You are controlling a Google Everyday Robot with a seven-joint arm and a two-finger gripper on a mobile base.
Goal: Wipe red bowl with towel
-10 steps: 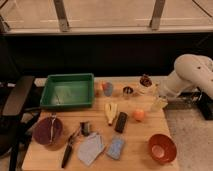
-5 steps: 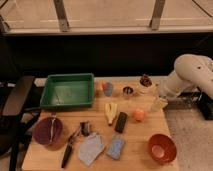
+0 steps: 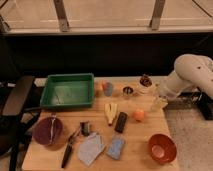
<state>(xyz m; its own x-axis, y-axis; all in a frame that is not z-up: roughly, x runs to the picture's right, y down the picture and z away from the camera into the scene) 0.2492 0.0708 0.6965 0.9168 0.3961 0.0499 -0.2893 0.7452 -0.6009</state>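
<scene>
Red bowl [image 3: 162,147] orange-red, paler inside; towel [image 3: 91,148] grey-blue; tray [image 3: 68,77] green.

Wooden table [image 3: 145,132] bearing green tray [image 3: 68,77], red bowl [image 3: 162,148], towel [image 3: 90,148], maroon bowl [image 3: 47,131], blue sponge [image 3: 116,147].

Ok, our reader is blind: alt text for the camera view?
The robot's tool hovers over the table at right rear, apart from the red bowl at front right and the towel at front centre; a green tray sits rear left.

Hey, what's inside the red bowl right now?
The red bowl looks empty; only its paler bottom shows, though the near wall hides a sliver. The towel lies to its left; the gripper hovers open near the table's right edge.
</scene>
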